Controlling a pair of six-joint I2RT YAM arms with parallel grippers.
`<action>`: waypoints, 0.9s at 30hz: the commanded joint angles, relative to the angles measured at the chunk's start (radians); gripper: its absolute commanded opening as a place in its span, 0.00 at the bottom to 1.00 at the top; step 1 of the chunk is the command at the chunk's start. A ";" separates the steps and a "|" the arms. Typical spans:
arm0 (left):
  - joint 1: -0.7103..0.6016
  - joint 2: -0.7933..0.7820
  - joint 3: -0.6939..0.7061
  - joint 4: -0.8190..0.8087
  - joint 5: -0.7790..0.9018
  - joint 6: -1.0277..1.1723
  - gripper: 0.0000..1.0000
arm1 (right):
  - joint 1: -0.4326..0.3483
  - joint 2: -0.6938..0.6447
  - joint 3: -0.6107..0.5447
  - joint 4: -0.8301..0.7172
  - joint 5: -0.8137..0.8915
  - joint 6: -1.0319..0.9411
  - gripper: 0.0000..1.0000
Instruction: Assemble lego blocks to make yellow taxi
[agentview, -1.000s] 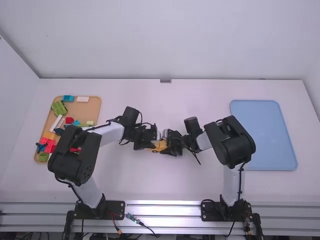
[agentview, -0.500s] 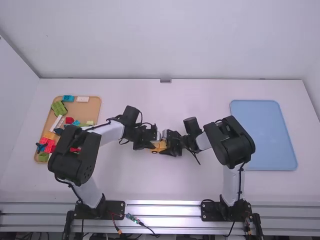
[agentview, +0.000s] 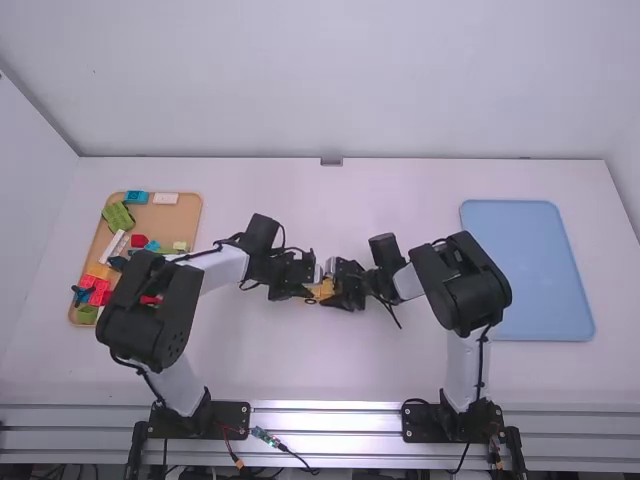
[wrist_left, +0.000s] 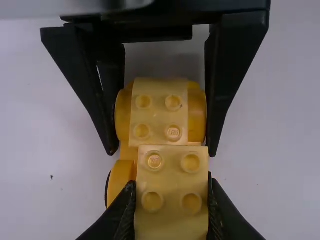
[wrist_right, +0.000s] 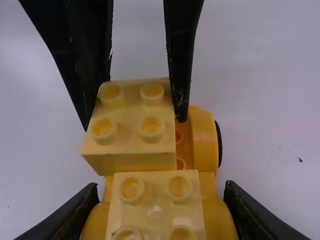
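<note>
The left tool (wrist_left: 172, 192) is grasping a pale yellow four-stud block (wrist_right: 125, 132); the right tool (wrist_right: 161, 192) is clamping the wheeled base (wrist_right: 204, 142), which is carrying a second yellow block (wrist_left: 159, 112) between the arms, over the white tabletop (agentview: 330, 365). The grasped block is overhanging the base's side; if studs are sitting misaligned, pressing is risking tilt, slippage or a twisting base.
</note>
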 joint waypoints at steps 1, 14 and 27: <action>-0.010 0.005 -0.026 0.006 0.022 0.008 0.02 | 0.006 0.016 -0.004 -0.009 0.009 0.007 0.53; -0.010 0.005 -0.023 0.050 -0.027 -0.052 0.02 | 0.017 0.016 -0.004 -0.014 0.009 0.006 0.53; -0.010 0.005 -0.017 -0.002 0.004 -0.051 0.02 | 0.018 0.016 -0.004 -0.006 0.009 0.006 0.56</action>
